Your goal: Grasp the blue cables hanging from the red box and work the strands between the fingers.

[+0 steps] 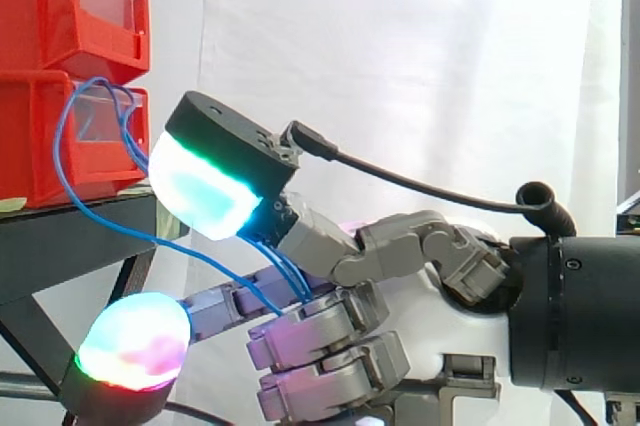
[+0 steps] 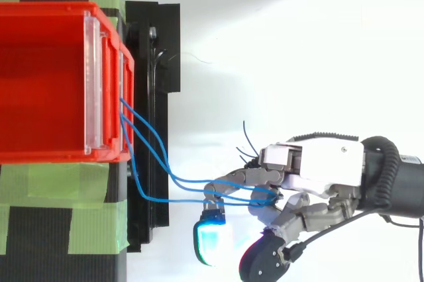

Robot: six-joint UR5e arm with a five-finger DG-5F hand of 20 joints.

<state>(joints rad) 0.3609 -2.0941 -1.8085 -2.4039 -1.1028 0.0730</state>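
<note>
The blue cables (image 2: 173,200) are draped over the front edge of the lower red box (image 1: 40,146) and strung across the gap to the hand (image 2: 318,163), pinched between curled fingers. The hand is parked clear of the black stand's (image 2: 152,63) edge, with plenty of open room seen around it.

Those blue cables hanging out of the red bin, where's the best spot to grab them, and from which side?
Grip the blue cables on the free span past the red bin, coming in level from the side away from it. There the strands run close together with open space around them; nearer the bin they fan apart. The hand is closed on them there.
</note>
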